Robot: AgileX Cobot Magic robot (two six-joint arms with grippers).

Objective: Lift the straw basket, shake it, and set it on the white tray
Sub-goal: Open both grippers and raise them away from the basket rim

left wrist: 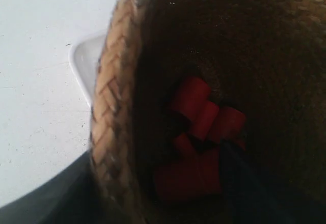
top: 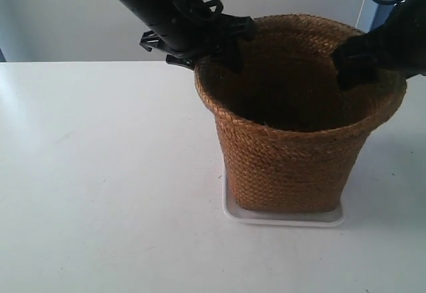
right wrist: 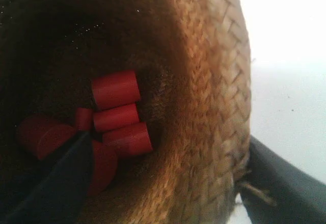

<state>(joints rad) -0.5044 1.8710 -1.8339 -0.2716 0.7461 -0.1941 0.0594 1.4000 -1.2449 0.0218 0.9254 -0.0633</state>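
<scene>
The brown straw basket (top: pixel 286 166) stands upright on the white tray (top: pixel 286 218), whose rim shows under its base; a tray corner (left wrist: pixel 84 63) also shows in the left wrist view. My left gripper (left wrist: pixel 155 155) straddles the basket's braided rim (left wrist: pixel 109 107), one finger outside and one inside with a wide gap, open. My right gripper (right wrist: pixel 170 142) straddles the opposite rim (right wrist: pixel 224 96) the same way, open. In the exterior view the arm at the view's left (top: pixel 219 50) and the arm at the view's right (top: pixel 363 63) sit on opposite sides of the rim.
Several red cylinders (right wrist: pixel 117 117) lie on the dark basket bottom, also seen as red cylinders (left wrist: pixel 201 114) from the left wrist. The white table (top: pixel 100 173) stretches wide to the exterior view's left and front. A pale wall stands behind.
</scene>
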